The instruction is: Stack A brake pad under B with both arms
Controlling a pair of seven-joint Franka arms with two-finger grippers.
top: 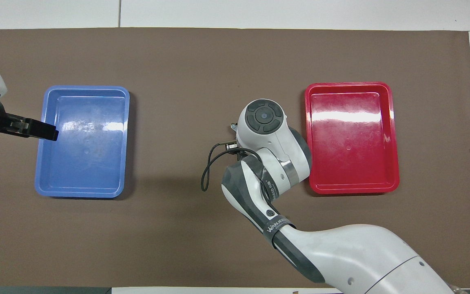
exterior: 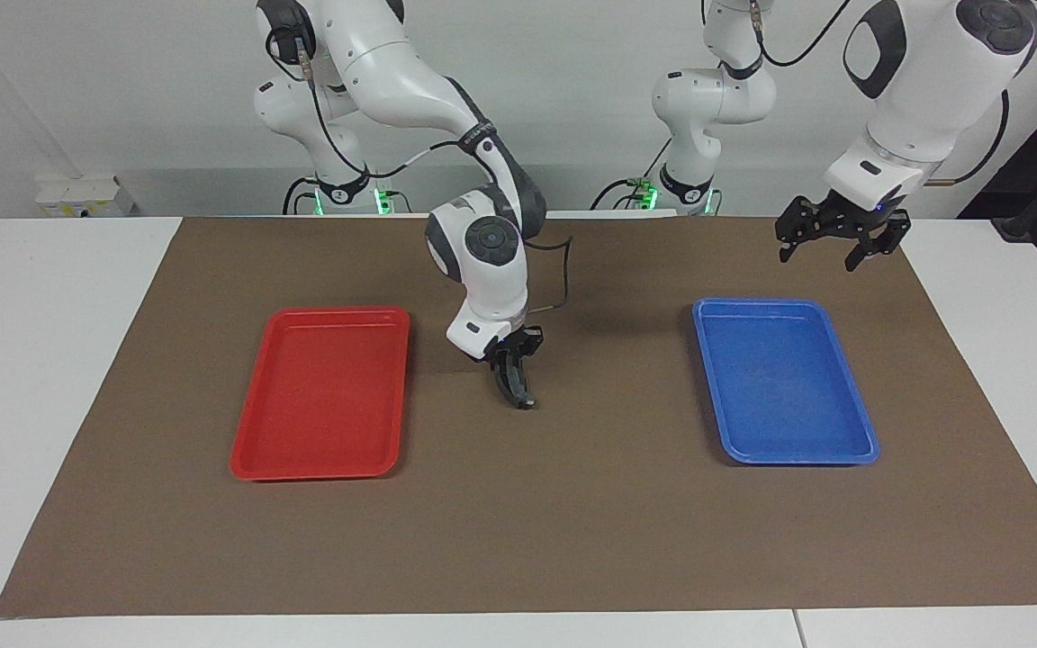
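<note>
My right gripper (exterior: 513, 362) is low over the middle of the mat, between the two trays. It is shut on B (exterior: 518, 389), the dark curved brake pad, which hangs tilted with its silvery tip down at the mat. In the overhead view the right wrist hides both the gripper and B. The short dark grey A brake pad is not in view. My left gripper (exterior: 817, 257) is open and empty. It is up in the air over the edge of the blue tray at the left arm's end and also shows in the overhead view (top: 47, 132).
An empty red tray (exterior: 320, 470) lies toward the right arm's end of the brown mat. An empty blue tray (exterior: 798, 457) lies toward the left arm's end. Both also show in the overhead view: the red tray (top: 353, 190) and the blue tray (top: 80, 193).
</note>
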